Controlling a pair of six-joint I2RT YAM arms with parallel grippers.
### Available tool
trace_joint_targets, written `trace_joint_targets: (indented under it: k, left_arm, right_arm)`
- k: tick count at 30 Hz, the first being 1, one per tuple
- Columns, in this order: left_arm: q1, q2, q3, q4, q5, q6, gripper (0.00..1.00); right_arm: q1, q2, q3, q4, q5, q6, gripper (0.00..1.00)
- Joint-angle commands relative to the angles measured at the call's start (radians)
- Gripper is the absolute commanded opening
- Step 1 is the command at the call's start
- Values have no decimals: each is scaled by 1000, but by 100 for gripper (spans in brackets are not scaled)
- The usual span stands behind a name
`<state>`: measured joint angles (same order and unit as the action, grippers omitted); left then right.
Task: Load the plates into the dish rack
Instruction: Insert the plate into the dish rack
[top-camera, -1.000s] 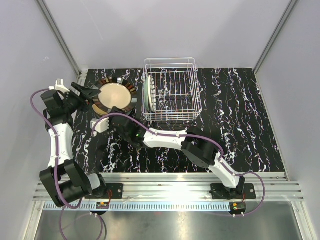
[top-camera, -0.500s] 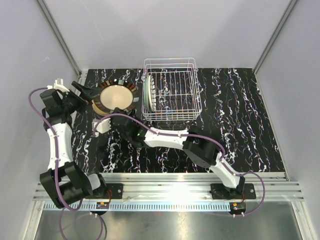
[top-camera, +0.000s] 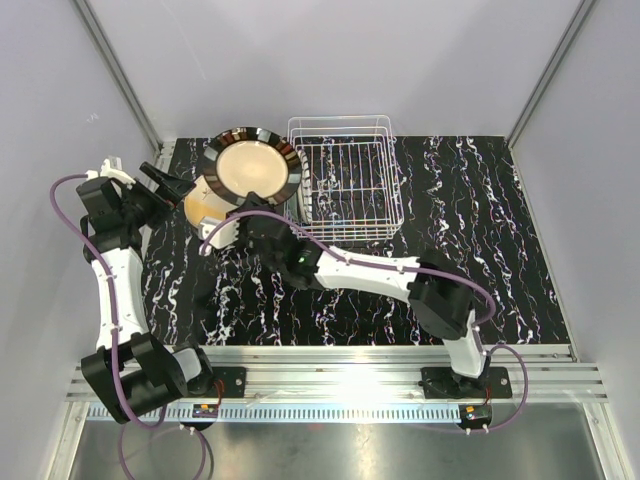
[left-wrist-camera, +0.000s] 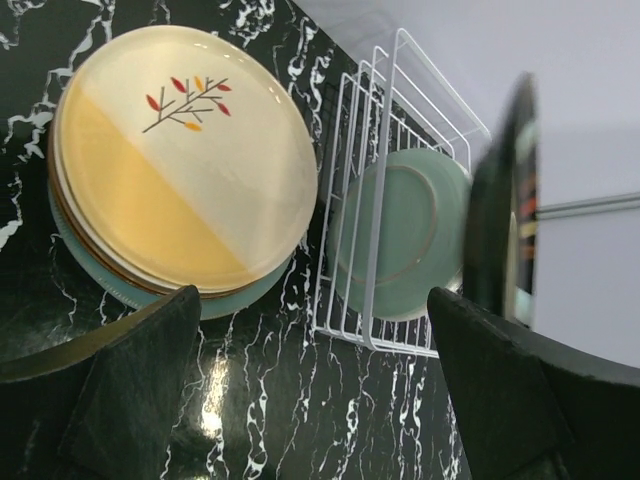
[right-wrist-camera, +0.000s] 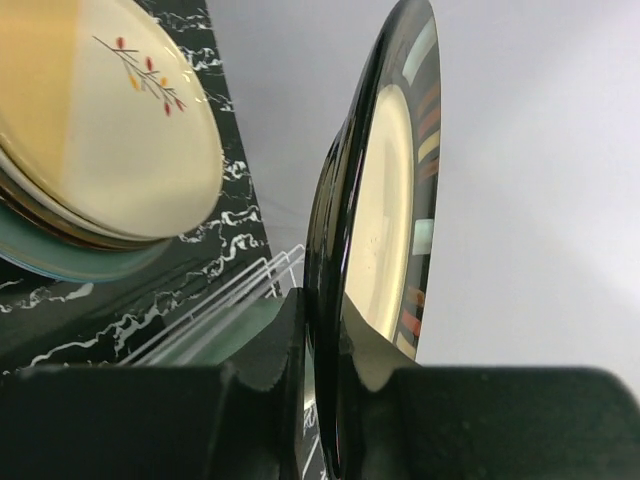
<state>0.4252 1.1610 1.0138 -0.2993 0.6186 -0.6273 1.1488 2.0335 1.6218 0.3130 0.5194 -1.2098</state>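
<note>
My right gripper (top-camera: 256, 207) is shut on the near rim of a dark-rimmed cream plate (top-camera: 256, 165), held tilted above the table just left of the dish rack (top-camera: 345, 180). In the right wrist view that plate (right-wrist-camera: 385, 190) stands edge-on between the gripper's (right-wrist-camera: 327, 335) fingers. A stack of plates (top-camera: 200, 205) lies flat below it, topped by a cream and yellow one with a leaf motif (left-wrist-camera: 185, 160). A pale green plate (left-wrist-camera: 405, 240) stands upright in the rack (left-wrist-camera: 385, 120). My left gripper (top-camera: 168, 185) is open and empty, left of the stack (left-wrist-camera: 312, 310).
The white wire rack stands at the back middle of the black marbled table (top-camera: 470, 230). Grey walls (top-camera: 60, 120) close in the left, back and right sides. The right arm (top-camera: 380, 275) stretches across the table's middle toward the stack.
The right gripper has lifted the dark-rimmed plate off the stack, up and back, tilting it beside the rack. The left gripper has opened wider and drawn slightly left.
</note>
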Motion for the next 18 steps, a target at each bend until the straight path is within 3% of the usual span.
trace_joint_targets:
  k: [1, 10, 18]
  left_arm:
    - [1, -21, 54, -12, -51, 32, 99]
    - [0, -12, 54, -18, -51, 40, 99]
    - [0, -3, 46, -9, -46, 32, 99]
  right_arm:
    - [-15, -169, -26, 205, 70, -53, 0]
    - [-30, -439, -175, 173, 111, 125, 0]
    - [-107, -590, -283, 71, 79, 536, 0]
